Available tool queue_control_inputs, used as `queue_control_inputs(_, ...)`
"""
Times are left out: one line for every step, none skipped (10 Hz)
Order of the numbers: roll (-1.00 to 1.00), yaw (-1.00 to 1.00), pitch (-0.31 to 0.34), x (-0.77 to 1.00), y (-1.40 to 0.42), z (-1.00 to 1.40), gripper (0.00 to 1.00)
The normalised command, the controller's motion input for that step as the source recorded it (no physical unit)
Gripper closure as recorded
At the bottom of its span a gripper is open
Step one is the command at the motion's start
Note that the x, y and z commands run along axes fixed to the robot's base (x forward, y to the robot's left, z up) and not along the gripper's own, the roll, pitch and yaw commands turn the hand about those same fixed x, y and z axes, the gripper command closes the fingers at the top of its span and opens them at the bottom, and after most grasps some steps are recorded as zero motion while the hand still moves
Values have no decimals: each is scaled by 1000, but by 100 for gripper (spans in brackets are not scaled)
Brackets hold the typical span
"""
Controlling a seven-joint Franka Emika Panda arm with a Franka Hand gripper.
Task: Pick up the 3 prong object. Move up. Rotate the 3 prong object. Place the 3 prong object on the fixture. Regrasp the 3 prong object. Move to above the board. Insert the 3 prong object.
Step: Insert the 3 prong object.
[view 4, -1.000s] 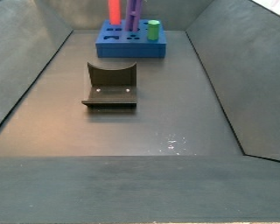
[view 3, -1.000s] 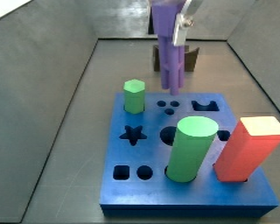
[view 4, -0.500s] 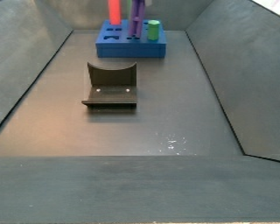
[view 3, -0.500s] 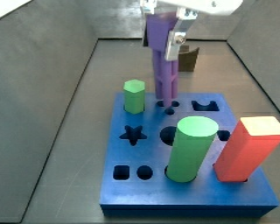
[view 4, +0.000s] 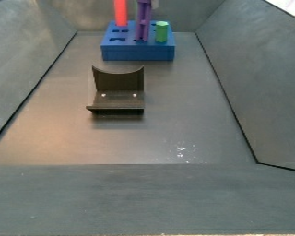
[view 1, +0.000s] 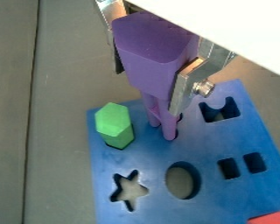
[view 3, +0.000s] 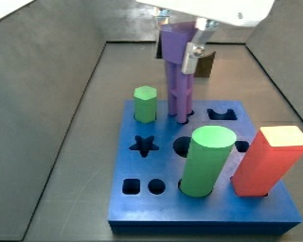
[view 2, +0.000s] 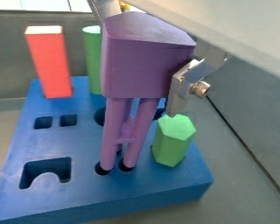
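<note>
Clamped in the gripper (view 1: 154, 66) near its upper end, upright, with the lower tips down at the matching small round holes of the board (view 3: 161, 208) beside the green hex peg (view 3: 144, 103): the purple peg (view 3: 180, 76), seemingly just entering the holes, though how deep cannot be told. Silver fingers (view 2: 185, 87) pressed against the peg's flanks in both wrist views, closed on it with no visible gap. Looks rigid and light, probably printed plastic, with slim round legs below a solid head; unlikely to bend or crush under the plates, yet smooth enough on the faces to slip or twist if gripped only on an edge. Best held across two opposing flats, high up as now, leaving the long lower legs free to go into the holes. Being slim and tall, prone to levering sideways in the grip if a tip catches on a hole edge, so a straight descent and exact leg alignment matter more than force. Also standing in the board: a green cylinder (view 3: 207, 159) and an orange-red block (view 3: 271, 159), well clear of the peg. Away from the board, empty on the floor in a side view: the fixture (view 4: 115, 90). Insertion judged under way, not finished.
</note>
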Motion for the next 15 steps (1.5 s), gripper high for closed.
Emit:
queue_control_inputs(-123, 311, 0, 151, 0, -317, 100)
queue_control_inputs(-17, 420, 0, 157, 0, -397, 100)
queue_control_inputs(126, 331, 34, 6, 0, -414, 100)
queue_control_inputs(196, 140, 100, -57, 0, -669, 100)
queue_control_inputs(161, 100, 109, -60, 0, -771, 100)
queue_control_inputs(114, 0, 156, 0, 0, -771, 100)
queue_control_inputs(120, 0, 164, 0, 0, -757, 100)
queue_control_inputs(116, 0, 134, 0, 0, -854, 100)
queue_control_inputs(66, -320, 123, 20, -17, -849, 100)
queue_control_inputs(71, -403, 131, 34, 0, -803, 100)
queue_control_inputs(76, -669, 141, 0, -69, -674, 100)
queue_control_inputs(59, -709, 163, 0, -71, -643, 100)
queue_control_inputs(63, -554, 169, 0, -31, -666, 100)
queue_control_inputs(101, -551, 101, 63, -31, -786, 100)
queue_control_inputs(103, -589, 49, 186, -74, -909, 100)
